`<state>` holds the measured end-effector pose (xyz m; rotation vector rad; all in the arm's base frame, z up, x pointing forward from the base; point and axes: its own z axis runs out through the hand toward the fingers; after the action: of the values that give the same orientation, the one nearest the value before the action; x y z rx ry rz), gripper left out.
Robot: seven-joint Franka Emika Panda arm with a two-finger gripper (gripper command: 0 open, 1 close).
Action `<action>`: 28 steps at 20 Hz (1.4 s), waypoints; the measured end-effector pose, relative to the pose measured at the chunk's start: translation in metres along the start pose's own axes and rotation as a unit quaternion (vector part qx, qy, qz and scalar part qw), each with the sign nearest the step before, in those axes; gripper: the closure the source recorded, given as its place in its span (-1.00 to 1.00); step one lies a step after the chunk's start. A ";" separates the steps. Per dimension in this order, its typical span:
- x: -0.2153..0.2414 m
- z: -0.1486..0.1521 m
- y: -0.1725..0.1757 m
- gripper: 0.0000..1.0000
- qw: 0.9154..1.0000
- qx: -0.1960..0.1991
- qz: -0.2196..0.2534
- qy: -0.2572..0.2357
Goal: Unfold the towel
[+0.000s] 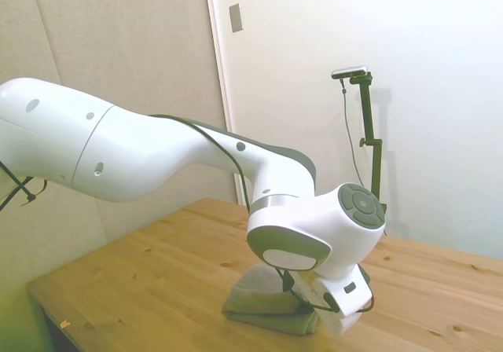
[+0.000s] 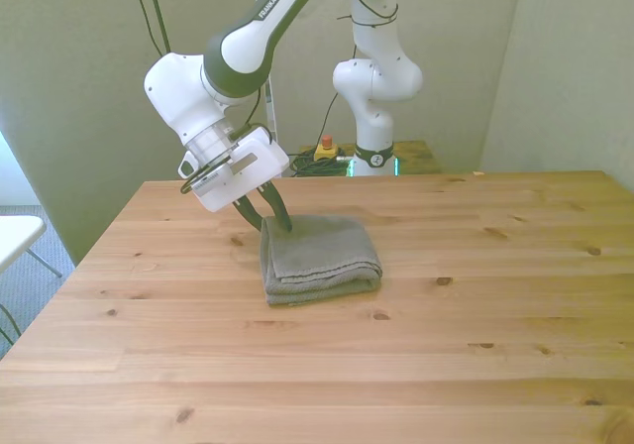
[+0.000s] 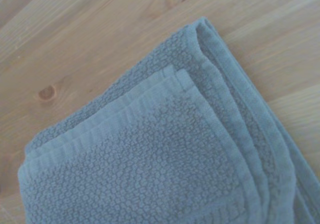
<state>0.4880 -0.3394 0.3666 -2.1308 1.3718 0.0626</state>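
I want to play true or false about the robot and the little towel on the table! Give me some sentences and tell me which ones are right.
1. The towel is still folded in layers. True.
2. The towel lies on a wooden table. True.
3. The towel is bright red with stripes. False: it is plain grey-olive with no pattern.
4. The gripper is high up, far above the towel. False: its dark jaws reach down to the towel's far corner, on the front view's left.
5. The towel is spread out flat in one layer. False: the wrist view shows several stacked edges.
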 end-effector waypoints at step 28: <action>-0.133 0.037 -0.158 1.00 0.970 0.088 -0.224 -0.022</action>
<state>0.5687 -0.1670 0.4542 -2.2189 0.8105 -0.1836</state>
